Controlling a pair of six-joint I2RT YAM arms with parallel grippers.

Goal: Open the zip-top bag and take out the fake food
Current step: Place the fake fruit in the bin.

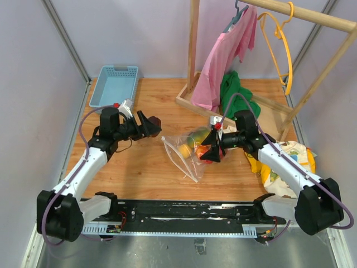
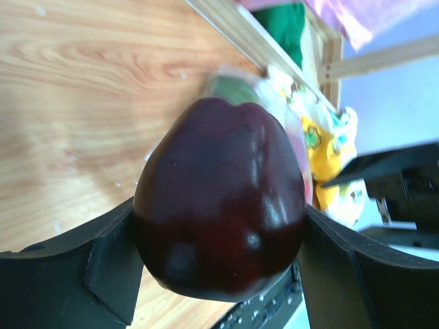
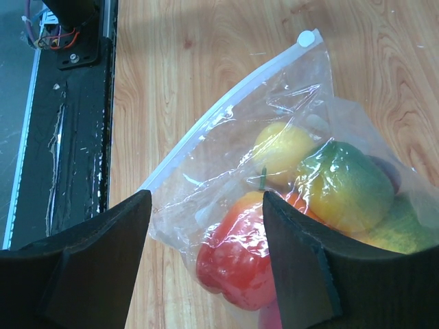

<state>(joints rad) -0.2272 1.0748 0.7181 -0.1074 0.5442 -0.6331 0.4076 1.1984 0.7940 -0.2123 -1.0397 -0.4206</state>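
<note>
**Removal under way: one piece out, the rest in the bag**

Top view. The zip-top bag (image 1: 187,153) lies on the bench (image 1: 139,170) just right of centre. Its white zip strip (image 1: 179,161) runs from 11 o'clock to 5 o'clock, and that is the long axis. The strip looks split into two splayed lines, so I judge the mouth open, facing about 8 o'clock, with the body bulging toward 2 o'clock. The left tool (image 1: 144,125) sits well apart at the bag's 9 o'clock, clamped on a dark purple piece (image 1: 154,121) of the fake food. The right tool (image 1: 214,148) is at the bag's far end. A blue basket (image 1: 114,86) stands at 11 o'clock.

Left wrist view. The purple piece (image 2: 219,205) fills the frame, pinched on both flanks by the fingers (image 2: 103,267).

Right wrist view. The jaws stand apart above the bag, with plastic showing between them. I cannot tell whether they touch it. A red piece (image 3: 236,257), a yellow piece (image 3: 282,147) and a green-yellow piece (image 3: 346,184) lie inside. The slider (image 3: 305,39) sits at the strip's 1 o'clock end.

Judgement. The step in hand is extraction, piece by piece. Next, the left tool must set down the purple piece clear of the bag and return to the mouth from 8 o'clock, while the right tool keeps the bag from sliding.
</note>
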